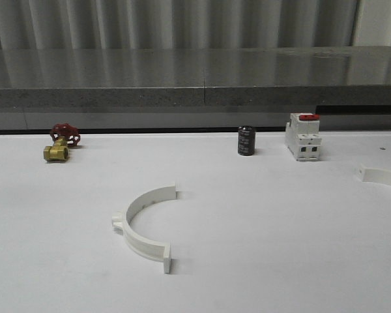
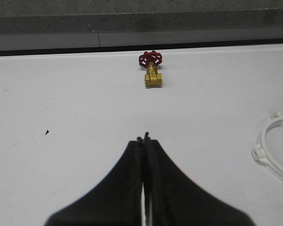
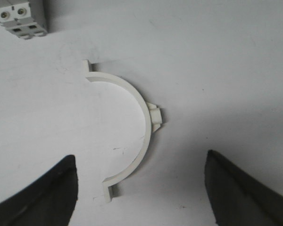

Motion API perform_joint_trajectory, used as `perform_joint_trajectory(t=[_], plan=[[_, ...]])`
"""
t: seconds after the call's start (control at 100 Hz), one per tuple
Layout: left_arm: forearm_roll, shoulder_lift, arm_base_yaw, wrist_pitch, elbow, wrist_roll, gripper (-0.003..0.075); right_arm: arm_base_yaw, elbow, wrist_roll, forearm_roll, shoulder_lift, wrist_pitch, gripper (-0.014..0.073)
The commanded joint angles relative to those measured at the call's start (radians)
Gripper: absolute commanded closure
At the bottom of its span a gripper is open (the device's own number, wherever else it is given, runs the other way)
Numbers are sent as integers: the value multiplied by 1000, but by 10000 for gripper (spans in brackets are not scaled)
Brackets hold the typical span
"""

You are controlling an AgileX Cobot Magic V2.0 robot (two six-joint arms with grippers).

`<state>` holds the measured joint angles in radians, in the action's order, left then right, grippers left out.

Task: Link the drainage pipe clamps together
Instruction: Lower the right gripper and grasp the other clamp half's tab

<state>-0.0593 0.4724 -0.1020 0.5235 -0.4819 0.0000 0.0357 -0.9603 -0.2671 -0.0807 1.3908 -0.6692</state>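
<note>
One white half-ring drainage pipe clamp (image 1: 131,210) lies on the white table left of the middle, its open side facing right. A second clamp half (image 1: 384,176) lies at the table's right edge, partly cut off. In the right wrist view my right gripper (image 3: 140,160) is open and hovers over that clamp half (image 3: 146,132), which lies flat between the spread fingers with its tab pointing outward. My left gripper (image 2: 143,139) is shut with nothing in it, over bare table. The first clamp half (image 2: 260,153) lies off to its side.
A brass valve with a red handwheel (image 1: 62,142) stands at the back left, ahead of my left gripper (image 2: 151,70). A black cylinder (image 1: 246,141) and a white breaker with a red top (image 1: 303,137) stand at the back. The breaker (image 3: 21,19) sits close to the right clamp half.
</note>
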Motion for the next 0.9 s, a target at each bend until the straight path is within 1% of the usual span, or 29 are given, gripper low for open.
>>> perform_joint_trajectory(t=[0.0, 0.23, 0.41, 0.53, 0.89], plan=[[-5, 5, -1, -78, -29, 0, 740, 8, -85, 37, -5, 51, -12, 32], [-5, 5, -1, -78, -29, 5, 740, 8, -169, 40, -5, 242, -11, 32], [-5, 5, -1, -78, -29, 5, 740, 23, -210, 56, -6, 332, -3, 32], [-5, 5, -1, -78, -29, 0, 740, 31, -222, 77, -6, 361, 11, 32], [-5, 5, -1, -78, -29, 0, 740, 40, -222, 85, -6, 390, 34, 32]])
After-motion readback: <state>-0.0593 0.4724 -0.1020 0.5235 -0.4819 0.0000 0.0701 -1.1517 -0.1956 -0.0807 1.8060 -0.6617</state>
